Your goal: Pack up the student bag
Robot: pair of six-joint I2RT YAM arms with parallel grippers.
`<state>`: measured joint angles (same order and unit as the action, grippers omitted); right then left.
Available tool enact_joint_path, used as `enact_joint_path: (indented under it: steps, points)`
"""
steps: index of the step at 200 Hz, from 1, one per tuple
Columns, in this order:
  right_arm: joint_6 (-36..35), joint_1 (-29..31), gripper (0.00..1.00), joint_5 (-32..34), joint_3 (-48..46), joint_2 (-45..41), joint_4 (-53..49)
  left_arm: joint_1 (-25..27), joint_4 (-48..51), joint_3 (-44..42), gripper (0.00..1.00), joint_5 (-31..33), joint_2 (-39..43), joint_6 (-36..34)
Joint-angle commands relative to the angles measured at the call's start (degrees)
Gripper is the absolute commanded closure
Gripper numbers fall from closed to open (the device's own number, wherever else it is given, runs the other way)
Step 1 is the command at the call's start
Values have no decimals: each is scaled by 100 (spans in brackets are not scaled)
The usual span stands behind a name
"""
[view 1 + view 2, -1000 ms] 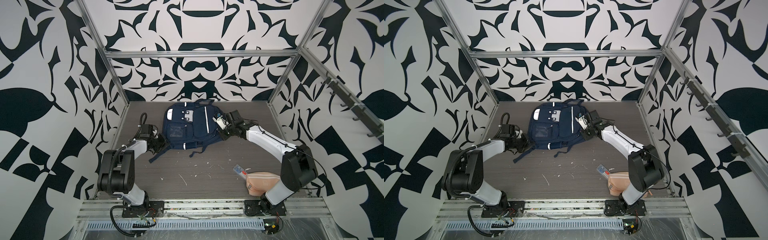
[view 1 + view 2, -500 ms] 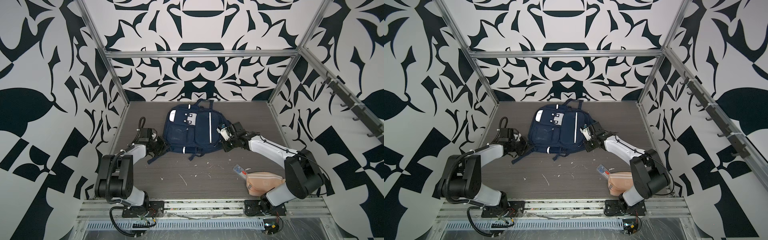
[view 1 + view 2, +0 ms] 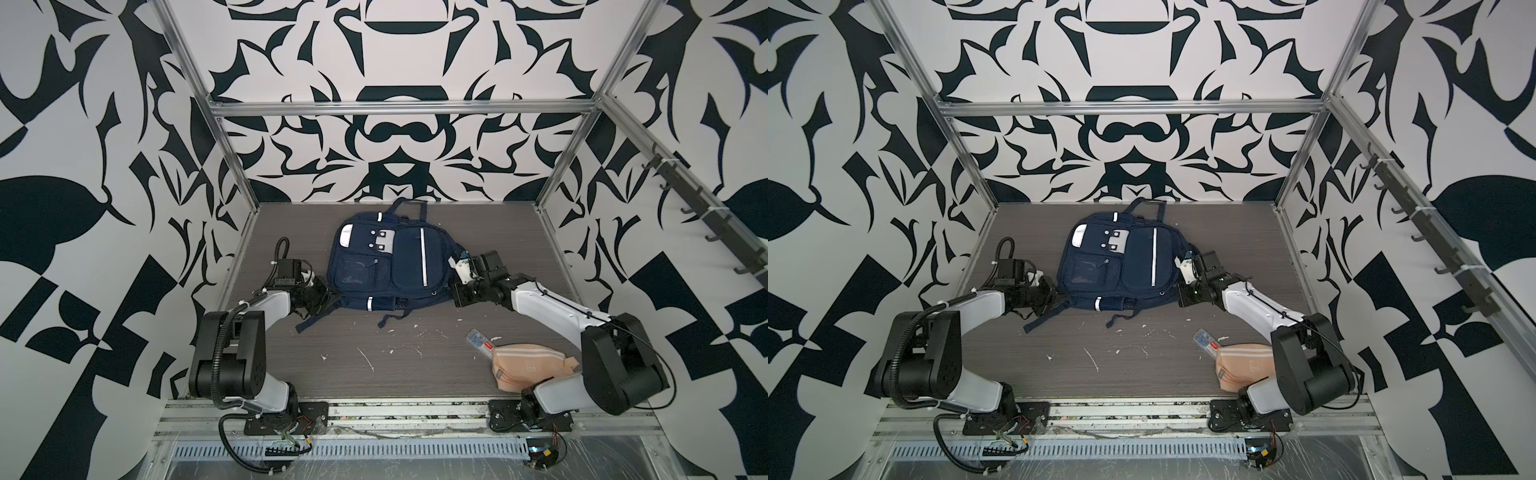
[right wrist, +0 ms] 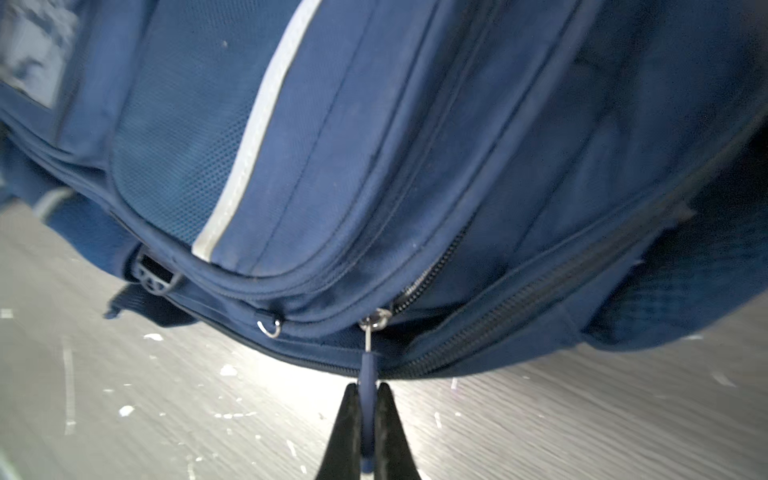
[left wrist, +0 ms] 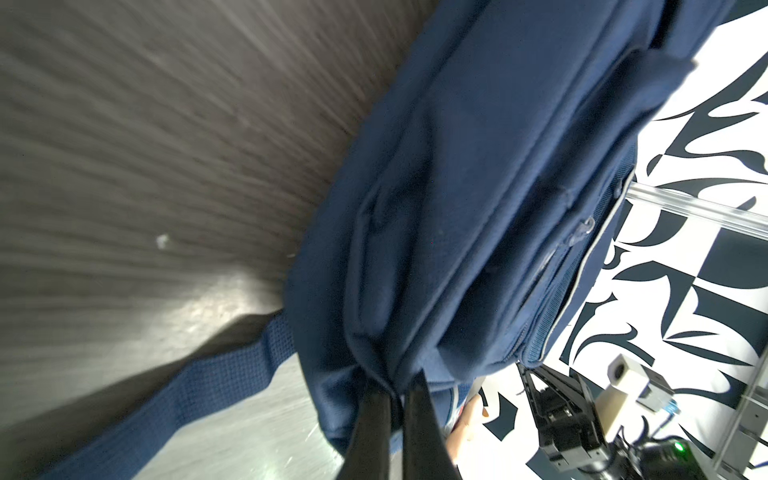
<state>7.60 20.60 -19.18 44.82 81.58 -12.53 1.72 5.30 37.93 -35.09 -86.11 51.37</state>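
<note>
Navy fabric dominates the middle of the grey tabletop (image 3: 374,374): the student bag (image 3: 386,266) lies flat, front pockets up, toward the back wall, and no view shows anything inside it. In both top views the left gripper (image 3: 322,297) meets its lower left corner and the right gripper (image 3: 456,293) its lower right. Only the wrist views show the grips: left jaws pinched on a fold of bag fabric, right jaws clamped on a blue zip pull (image 4: 368,365). A peach pouch (image 3: 528,365) lies by the right arm's base, a clear packet (image 3: 478,338) touching its end (contents unseen).
</note>
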Motion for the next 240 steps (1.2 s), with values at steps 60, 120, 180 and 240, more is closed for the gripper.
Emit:
enact_joint_path:
  steps: [60, 120, 180, 240]
  points:
    - [-1763, 1315, 100, -699, 254, -43, 246, 4, 15, -226, 100, -534, 305, 306]
    - [-1701, 1475, 100, -201, 283, -100, 1149, 3, 74, -521, 100, -476, 759, 521]
    - [-974, 714, 100, -605, -103, -498, 1787, 252, 3230, 781, 1, 1614, 1675, -1441]
    - [-724, 530, 100, -857, -362, -744, 2159, 2018, 4988, 3099, 1, 3801, 1132, -2087]
